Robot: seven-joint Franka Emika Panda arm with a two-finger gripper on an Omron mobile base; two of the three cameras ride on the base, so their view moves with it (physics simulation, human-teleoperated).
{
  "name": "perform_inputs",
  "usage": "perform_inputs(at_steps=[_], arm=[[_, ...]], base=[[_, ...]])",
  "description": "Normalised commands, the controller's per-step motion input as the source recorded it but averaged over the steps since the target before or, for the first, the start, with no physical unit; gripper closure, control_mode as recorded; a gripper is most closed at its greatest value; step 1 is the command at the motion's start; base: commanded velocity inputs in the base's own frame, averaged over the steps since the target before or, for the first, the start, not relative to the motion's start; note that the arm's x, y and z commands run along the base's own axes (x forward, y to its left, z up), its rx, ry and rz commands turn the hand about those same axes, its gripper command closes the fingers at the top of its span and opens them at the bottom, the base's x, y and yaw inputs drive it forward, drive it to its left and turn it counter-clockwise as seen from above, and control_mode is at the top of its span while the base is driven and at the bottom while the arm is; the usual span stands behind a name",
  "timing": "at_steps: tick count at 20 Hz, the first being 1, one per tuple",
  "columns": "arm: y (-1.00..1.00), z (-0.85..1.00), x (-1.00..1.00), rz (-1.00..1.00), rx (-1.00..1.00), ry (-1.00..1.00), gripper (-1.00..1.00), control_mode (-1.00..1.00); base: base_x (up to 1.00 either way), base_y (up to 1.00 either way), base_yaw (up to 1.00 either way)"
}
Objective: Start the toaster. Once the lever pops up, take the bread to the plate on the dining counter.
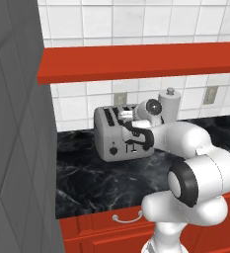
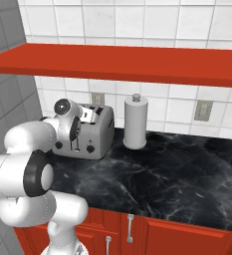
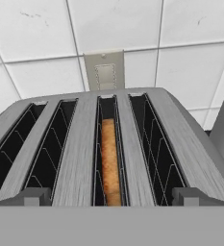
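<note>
Gripper (image 3: 111, 196) hangs wide open right above the toaster (image 3: 80, 144), holding nothing.

Its 2 dark finger tips (image 3: 29, 196) poke up, 1 at each side of the toaster top. Silver and boxy, the toaster (image 1: 117, 134) has 4 long slots, and the bread (image 3: 110, 161) sits down inside the 3rd slot from the left in the hand view, with its brown edge showing. On the toaster's front are black knobs (image 2: 90, 148) and thin black levers. It stands on the black marble countertop (image 2: 177, 169), at the far side by the white tiled wall (image 2: 152, 20). Just to its right stands a tall white paper towel roll (image 2: 135, 122). A grey outlet (image 3: 105, 71) is on the wall behind the toaster. A long red shelf (image 1: 136, 59) hangs above, and red drawers (image 1: 101, 230) sit under the countertop.
</note>
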Motion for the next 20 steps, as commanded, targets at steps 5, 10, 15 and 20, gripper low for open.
perform_inputs(at_steps=[5,10,15,20], arm=[[0.00,0.00,0.00,0.00,0.00,0.00,-1.00,-1.00],[0.00,0.00,0.00,0.00,0.00,0.00,-1.00,-1.00],[0.00,0.00,0.00,0.00,0.00,0.00,-1.00,-1.00],[0.00,0.00,0.00,0.00,0.00,0.00,-1.00,-1.00]], base=[[0.00,0.00,0.00],[0.00,0.00,0.00],[0.00,0.00,0.00],[0.00,0.00,0.00]])
